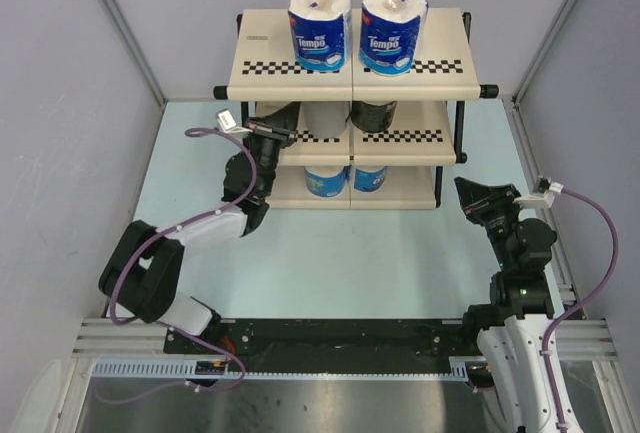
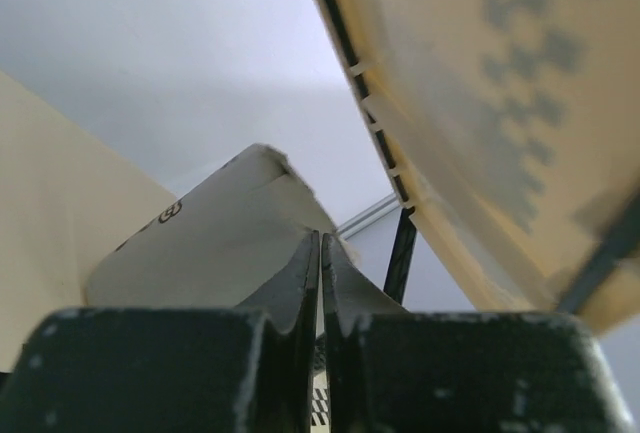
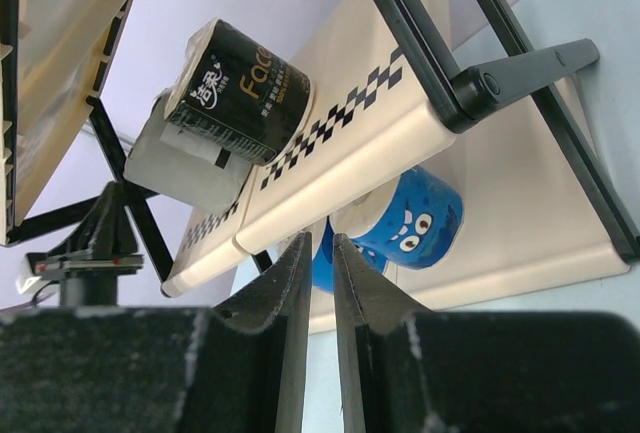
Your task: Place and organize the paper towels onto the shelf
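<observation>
Paper towels (image 1: 320, 28) fill the shelf (image 1: 260, 53), two per tier. Left claw (image 2: 320, 253), all but closed and empty, sits by the grey roll (image 1: 322, 118) on the middle tier; right claw (image 3: 320, 251), narrowly parted and empty, hovers right of the shelf.

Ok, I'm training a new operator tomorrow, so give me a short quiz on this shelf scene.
1. How many blue-wrapped rolls stand on the shelf's top tier?
2. True or false: the black-wrapped roll sits on the bottom tier.
3. Which gripper is nearest the grey roll: A left, B right?
Key: 1. Two. 2. False: the black-wrapped roll is on the middle tier. 3. A, the left gripper.
</observation>
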You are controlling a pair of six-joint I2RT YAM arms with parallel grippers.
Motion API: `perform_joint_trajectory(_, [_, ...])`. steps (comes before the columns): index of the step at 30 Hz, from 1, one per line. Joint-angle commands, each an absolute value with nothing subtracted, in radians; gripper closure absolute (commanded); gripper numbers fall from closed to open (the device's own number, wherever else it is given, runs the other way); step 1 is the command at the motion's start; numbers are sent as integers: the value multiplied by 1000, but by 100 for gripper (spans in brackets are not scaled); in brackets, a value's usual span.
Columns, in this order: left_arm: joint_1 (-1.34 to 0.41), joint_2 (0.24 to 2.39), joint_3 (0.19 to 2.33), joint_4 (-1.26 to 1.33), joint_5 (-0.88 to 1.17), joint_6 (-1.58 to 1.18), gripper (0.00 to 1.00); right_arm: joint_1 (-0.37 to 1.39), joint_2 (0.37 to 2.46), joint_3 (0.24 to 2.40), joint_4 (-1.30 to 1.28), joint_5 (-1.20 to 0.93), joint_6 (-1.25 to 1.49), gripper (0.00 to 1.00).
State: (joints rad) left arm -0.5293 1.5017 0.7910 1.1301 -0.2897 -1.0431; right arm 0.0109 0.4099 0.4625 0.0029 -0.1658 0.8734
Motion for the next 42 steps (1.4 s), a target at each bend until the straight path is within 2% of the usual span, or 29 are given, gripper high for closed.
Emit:
perform_joint_trajectory(1, [-532,1344,756,1092,-342,-994,92,-18,397,512,5,-160,853,81])
perform_joint_trajectory(6, [-517,1197,710,912,-344,-970,85,-21,399,551,-55,-140,822,80])
perform_joint_trajectory(12, [-517,993,652,591,-311,-943,85,-23,390,598,-143,-106,790,78])
perform_joint_trajectory(15, [-517,875,608,448,-327,-913,81,-29,391,626,-179,-104,769,71])
perform_joint_trajectory(16, [-517,841,598,411,-333,-882,77,-32,396,636,-190,-104,761,68])
perform_joint_trajectory(17, [-518,791,592,318,-336,-870,74,-34,408,647,-218,-106,735,59])
perform_joint_trajectory(18, [-518,764,595,266,-345,-858,71,-37,416,663,-236,-109,718,56])
perform_joint_trajectory(21, [-517,688,609,83,-354,-812,55,-40,455,722,-302,-127,641,42])
perform_joint_trajectory(22, [-518,672,614,40,-356,-793,44,-41,465,754,-322,-129,628,38])
perform_joint_trajectory(24, [-518,632,630,-85,-347,-772,33,-43,497,781,-382,-136,586,30])
perform_joint_trajectory(25, [-518,618,637,-127,-348,-755,22,-44,508,798,-402,-138,572,27])
perform_joint_trajectory(27, [-518,595,653,-237,-359,-735,12,-44,520,830,-458,-147,534,14])
perform_joint_trajectory(28, [-518,575,660,-271,-367,-718,3,-44,528,836,-475,-144,525,8])
perform_joint_trajectory(29, [-517,566,673,-337,-377,-713,0,-44,528,844,-510,-129,520,0])
perform_joint_trajectory(35, [-517,548,753,-512,-477,-655,0,-34,496,844,-598,-29,494,0])
perform_joint_trajectory(42, [-517,514,779,-577,-508,-644,0,-26,466,842,-637,28,472,0])
